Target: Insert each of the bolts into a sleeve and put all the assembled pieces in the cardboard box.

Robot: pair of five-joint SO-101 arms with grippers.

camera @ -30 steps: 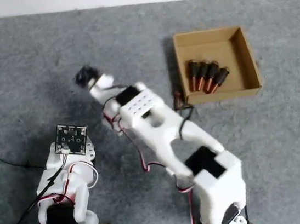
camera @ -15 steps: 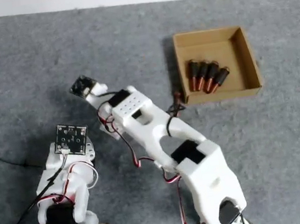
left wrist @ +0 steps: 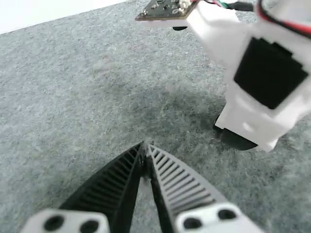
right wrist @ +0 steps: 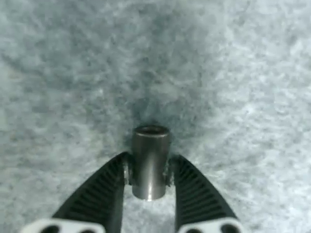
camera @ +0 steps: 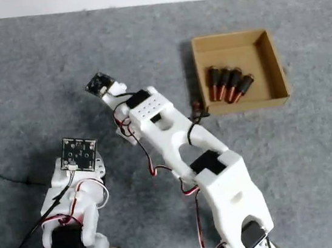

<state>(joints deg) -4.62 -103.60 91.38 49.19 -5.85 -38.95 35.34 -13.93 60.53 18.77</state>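
i see my right end effector clamped on a metal sleeve, well apart from the cardboard box; left end effector closed, empty.

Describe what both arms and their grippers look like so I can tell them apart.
The left arm and right arm match: white plastic shells, black servo blocks, red-black-white wires, a black camera board at each wrist. The left gripper and right gripper have black ribbed tapering fingers on white mounts.
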